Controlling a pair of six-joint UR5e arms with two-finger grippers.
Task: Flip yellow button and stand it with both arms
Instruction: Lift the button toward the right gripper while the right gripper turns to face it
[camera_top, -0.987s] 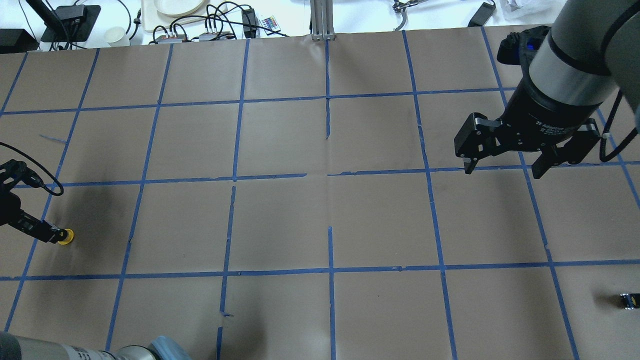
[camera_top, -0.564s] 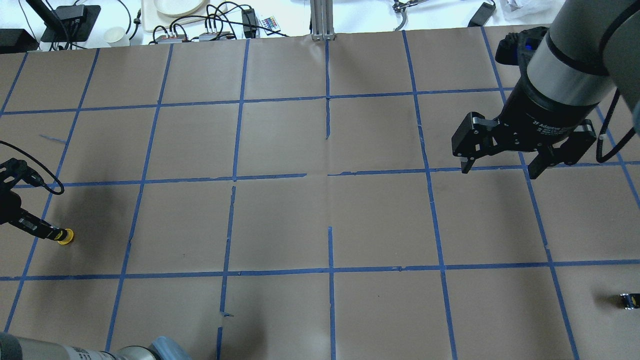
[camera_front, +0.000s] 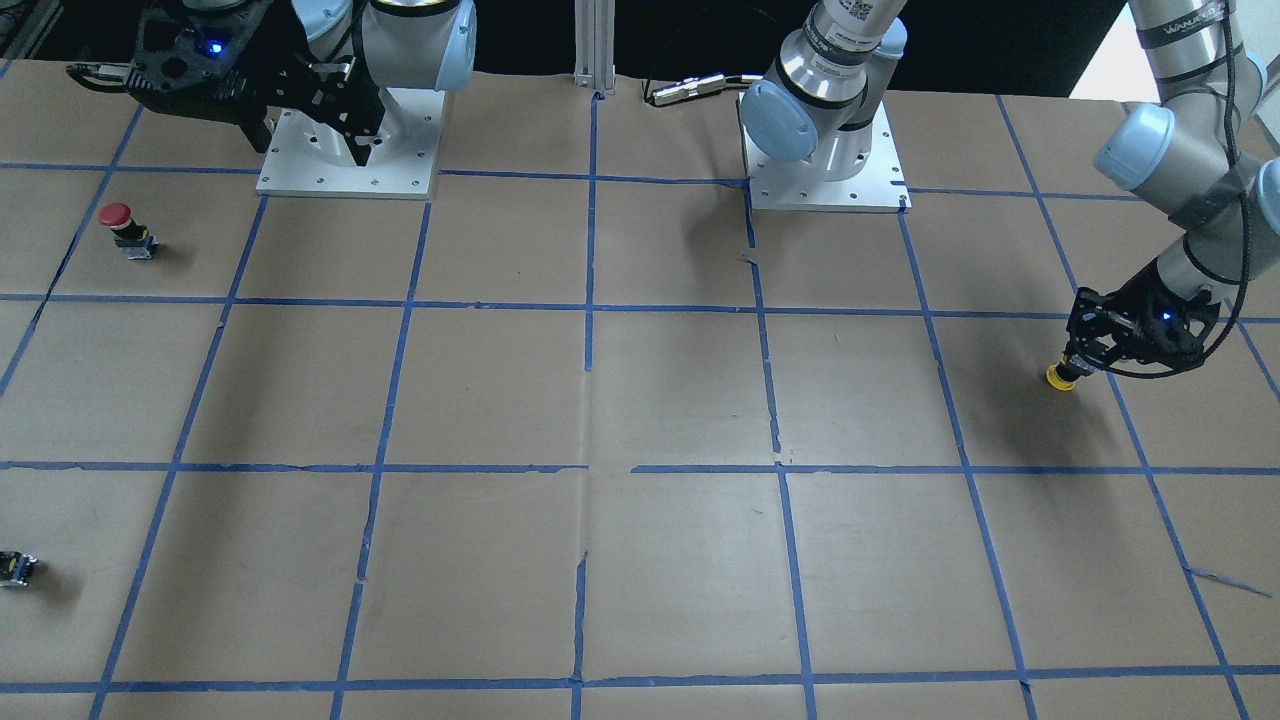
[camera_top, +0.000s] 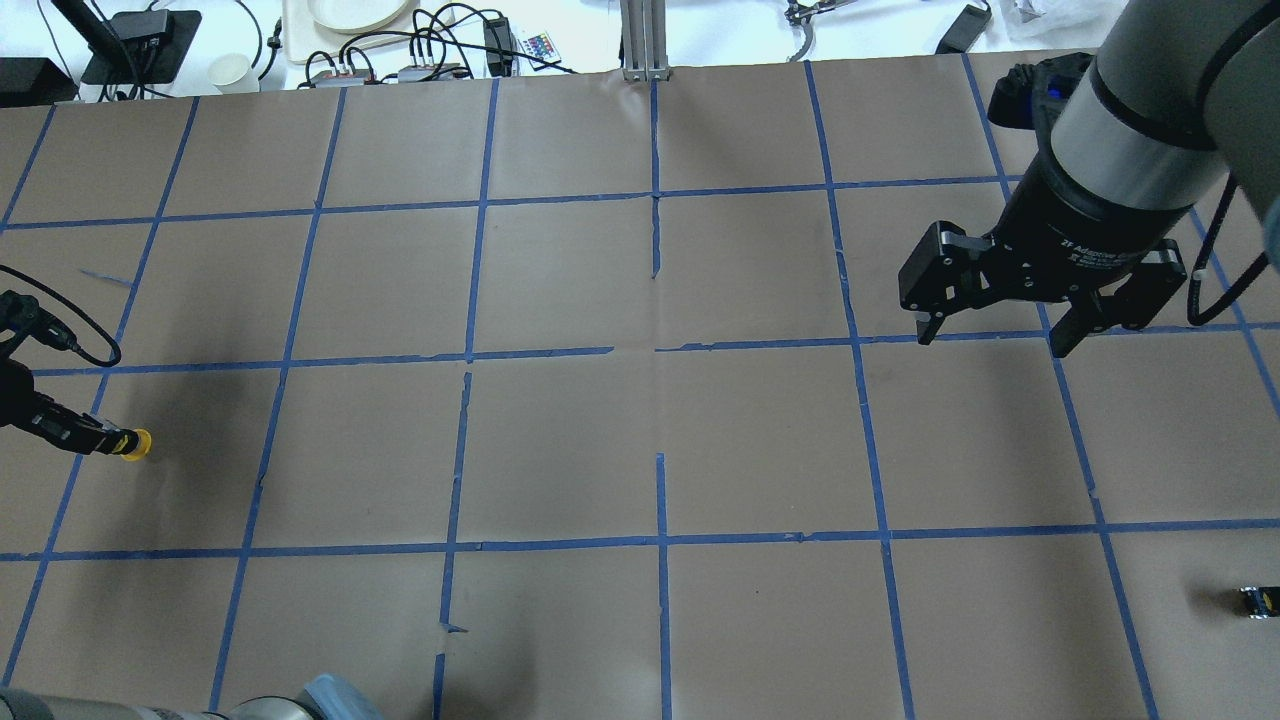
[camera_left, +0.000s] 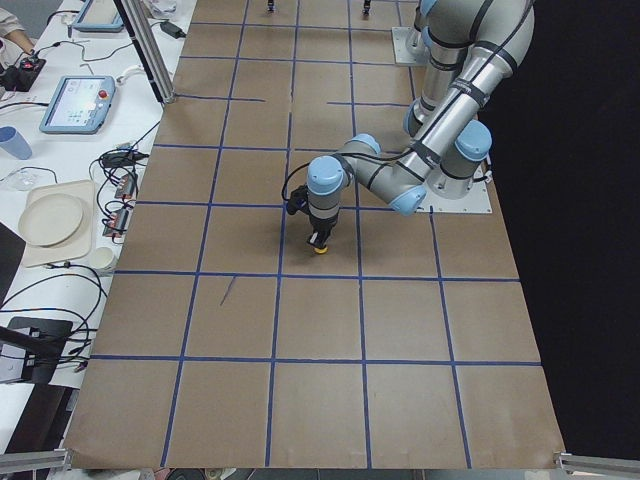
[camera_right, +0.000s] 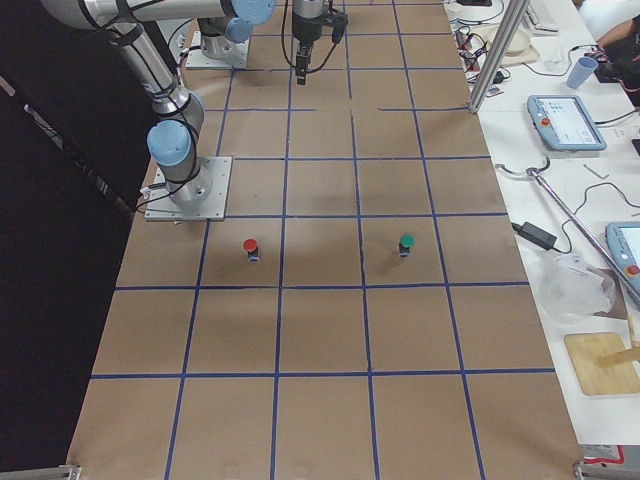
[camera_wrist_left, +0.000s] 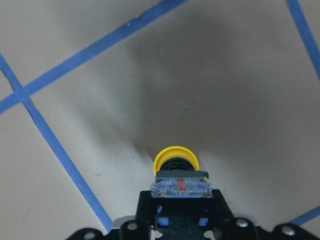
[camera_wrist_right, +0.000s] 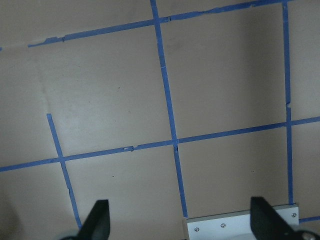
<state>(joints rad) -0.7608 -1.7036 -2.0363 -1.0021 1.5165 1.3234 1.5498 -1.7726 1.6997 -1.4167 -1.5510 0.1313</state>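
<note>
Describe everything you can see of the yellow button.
The yellow button has a round yellow mushroom cap, a black neck and a boxy translucent-grey body with a red speck inside. The left claw is shut on the body, with the cap pointing down at the brown paper table, on the robot's far left. Whether the cap touches the paper is unclear.

The button (camera_wrist_left: 175, 159) in the left claw (camera_wrist_left: 180, 200) has a yellow cap and a black-and-clear body. Both claws, the right claw (camera_top: 992, 340) too, are black with a blue light. Under them the table (camera_top: 560, 440) is brown, gridded with blue tape (camera_top: 540, 353).
</note>
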